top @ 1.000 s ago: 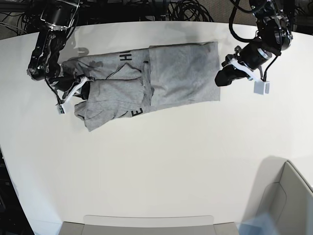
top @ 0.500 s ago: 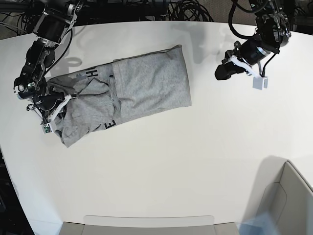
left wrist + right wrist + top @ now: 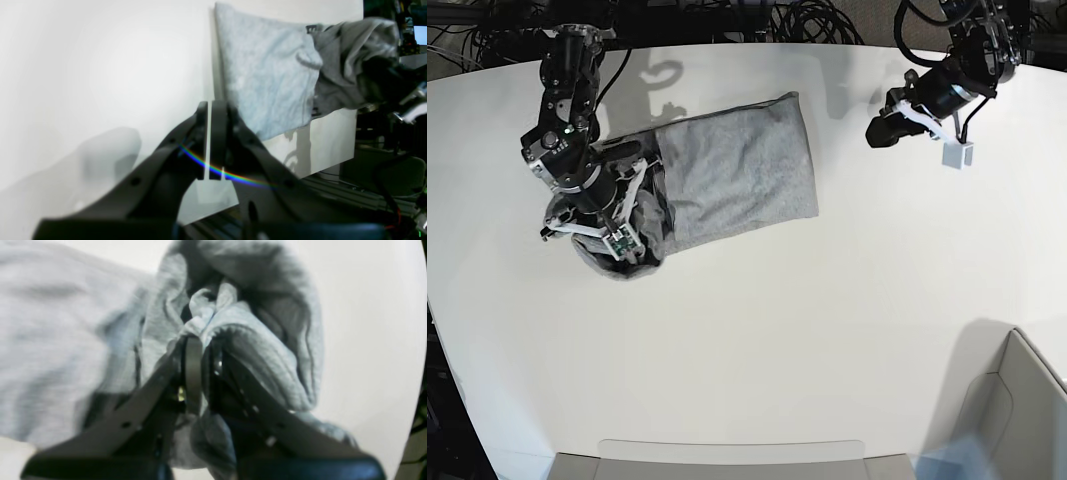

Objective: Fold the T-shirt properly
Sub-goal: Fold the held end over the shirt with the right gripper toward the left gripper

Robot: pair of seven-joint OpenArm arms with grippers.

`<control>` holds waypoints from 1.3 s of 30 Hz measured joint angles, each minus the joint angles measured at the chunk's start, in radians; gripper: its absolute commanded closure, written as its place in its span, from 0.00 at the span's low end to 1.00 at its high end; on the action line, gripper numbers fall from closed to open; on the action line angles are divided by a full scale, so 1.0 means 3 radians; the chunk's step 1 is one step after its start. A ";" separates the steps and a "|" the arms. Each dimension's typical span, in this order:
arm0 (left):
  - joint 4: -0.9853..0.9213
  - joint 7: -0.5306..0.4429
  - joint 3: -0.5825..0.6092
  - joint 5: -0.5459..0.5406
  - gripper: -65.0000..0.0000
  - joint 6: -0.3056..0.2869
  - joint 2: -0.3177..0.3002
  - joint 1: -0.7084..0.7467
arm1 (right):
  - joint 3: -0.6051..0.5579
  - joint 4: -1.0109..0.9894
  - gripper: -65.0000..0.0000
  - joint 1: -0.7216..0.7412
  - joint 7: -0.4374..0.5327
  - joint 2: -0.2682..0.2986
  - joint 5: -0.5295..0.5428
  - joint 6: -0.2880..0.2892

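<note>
The heather-grey T-shirt lies on the white table at the upper left, its flat plain part spread to the right. Its left end is gathered into a bunch. My right gripper is shut on that bunch. The right wrist view shows its jaws pinching a wad of grey cloth. My left gripper is shut and empty, hovering to the right of the shirt and apart from it. In the left wrist view its closed fingers sit before the shirt. A little black lettering shows at the fold.
The white table spreads wide in front of the shirt. A grey bin stands at the bottom right, and a grey tray edge runs along the bottom. Black cables lie behind the table's far edge.
My right gripper has swung right, carrying the shirt's left end up into a bunch against the flat part. The lettered part is now mostly hidden. My left gripper has stayed at about the same height.
</note>
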 measured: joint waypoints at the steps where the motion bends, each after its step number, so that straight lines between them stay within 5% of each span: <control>1: 0.0000 -0.0001 0.0000 -0.0001 0.98 0.0000 -0.0001 -0.0001 | -0.0074 0.0039 1.00 -0.0029 -0.0001 -0.0031 -0.0028 0.0000; 16: 0.0000 -0.0001 0.0000 -0.0001 0.98 0.0000 0.0015 -0.0010 | -0.1343 0.0298 1.00 -0.0116 -0.0029 -0.0412 -0.1161 -0.0003; 23: 0.0000 -0.0003 0.0000 -0.0001 0.98 0.0000 0.0015 -0.0011 | -0.2129 0.0033 1.00 -0.0120 -0.0018 -0.0453 -0.1406 -0.0576; 31: 0.0000 -0.0001 0.0000 -0.0001 0.98 0.0000 0.0005 -0.0010 | -0.2439 -0.0417 1.00 -0.0150 -0.0010 -0.0445 -0.1401 -0.0595; 36: -0.0033 -0.0003 0.0000 -0.0003 0.98 -0.0003 0.0005 -0.0010 | -0.2492 -0.0491 0.71 -0.0150 0.0005 -0.0445 -0.1381 -0.0601; 39: -0.0148 -0.0001 0.0000 -0.0003 0.98 -0.0001 0.0005 -0.0010 | -0.2494 -0.0491 0.68 -0.0150 0.0008 -0.0445 -0.1391 -0.0601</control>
